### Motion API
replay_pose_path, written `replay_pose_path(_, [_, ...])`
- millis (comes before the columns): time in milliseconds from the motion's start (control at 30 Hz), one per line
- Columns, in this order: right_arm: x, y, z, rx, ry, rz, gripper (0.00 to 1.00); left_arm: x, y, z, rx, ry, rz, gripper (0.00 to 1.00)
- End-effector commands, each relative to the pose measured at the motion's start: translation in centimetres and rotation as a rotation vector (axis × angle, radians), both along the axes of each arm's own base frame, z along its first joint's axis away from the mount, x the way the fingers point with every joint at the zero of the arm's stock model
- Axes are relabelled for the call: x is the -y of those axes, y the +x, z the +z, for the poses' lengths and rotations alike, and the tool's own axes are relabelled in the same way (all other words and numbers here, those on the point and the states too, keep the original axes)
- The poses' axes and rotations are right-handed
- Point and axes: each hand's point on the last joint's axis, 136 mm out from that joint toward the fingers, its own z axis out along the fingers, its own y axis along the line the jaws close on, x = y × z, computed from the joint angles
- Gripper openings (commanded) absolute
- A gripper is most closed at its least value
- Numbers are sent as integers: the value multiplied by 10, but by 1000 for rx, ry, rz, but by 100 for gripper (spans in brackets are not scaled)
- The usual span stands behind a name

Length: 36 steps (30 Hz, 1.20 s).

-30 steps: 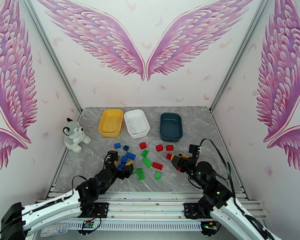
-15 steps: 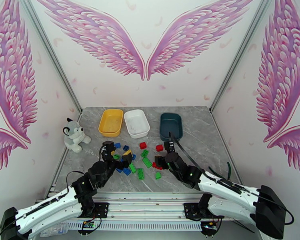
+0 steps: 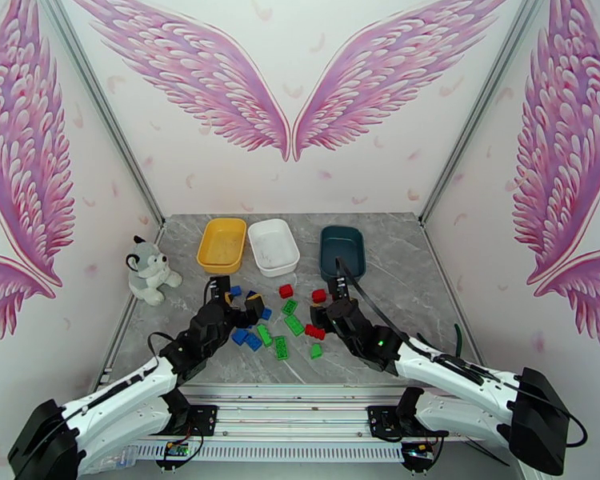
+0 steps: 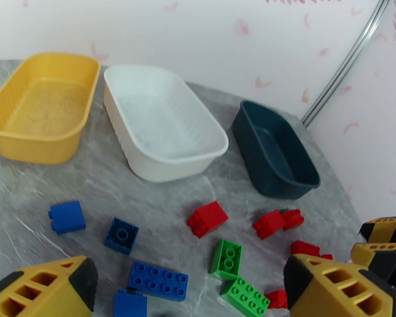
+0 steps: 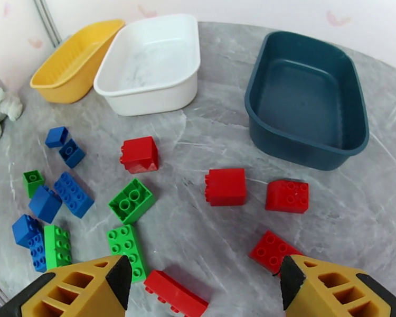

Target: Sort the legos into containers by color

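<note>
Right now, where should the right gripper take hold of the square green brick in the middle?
Come straight down on the green brick and pinch two opposite flat side walls. It lies studs-down, turned diagonally, with nothing touching it, so turn the right gripper to square with its sides.

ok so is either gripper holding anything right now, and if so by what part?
Nothing held. Left gripper and right gripper both stand open above the legos, which lie loose on the table; no brick sits between either's jaws.
</note>
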Motion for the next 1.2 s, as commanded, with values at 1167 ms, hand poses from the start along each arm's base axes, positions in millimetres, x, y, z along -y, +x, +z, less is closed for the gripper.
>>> replay_pose_path(1167, [-40,-83,-123,-436,-134,92,63,3,8,51,88,-297,30,99])
